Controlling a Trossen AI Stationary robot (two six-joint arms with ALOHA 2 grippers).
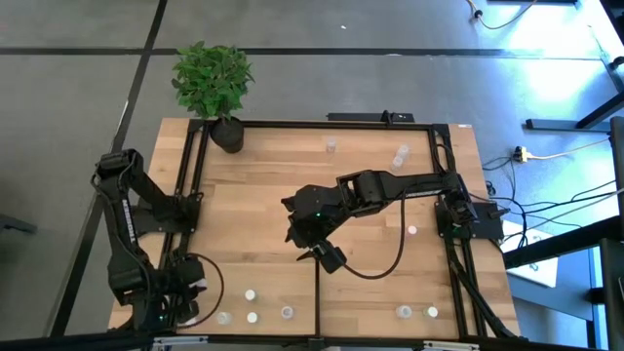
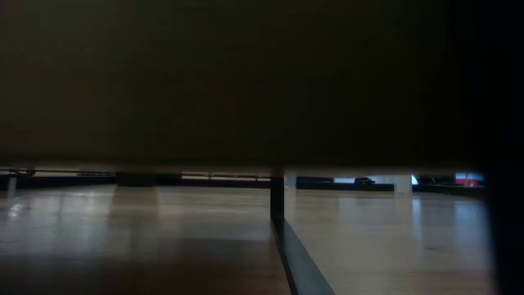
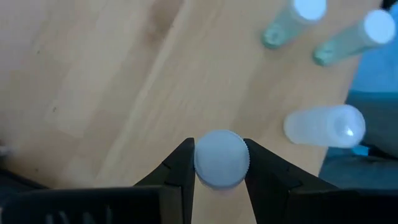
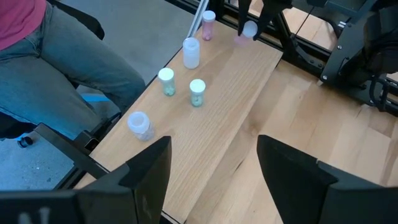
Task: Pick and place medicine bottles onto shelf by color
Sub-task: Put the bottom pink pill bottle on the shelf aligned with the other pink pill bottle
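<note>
Light-wood shelf [image 1: 273, 195] lies under arms; grey floor [image 1: 88, 78] surrounds it.

a leafy green plant [image 1: 212, 76] in a small black pot [image 1: 228, 135] stands at the far left corner of the narrow-planked wooden tabletop [image 1: 263, 195]. grey floor [image 1: 322, 58] lies beyond, with black cables [image 1: 565, 210] trailing at the right. a seated person in blue jeans [image 4: 68, 59] and a red top [image 4: 18, 18] is beside the table.

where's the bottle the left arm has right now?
The white-capped bottle sits clamped in the left gripper jaws, over the shelf's near-left corner in the high view, just left of the standing bottles.
</note>
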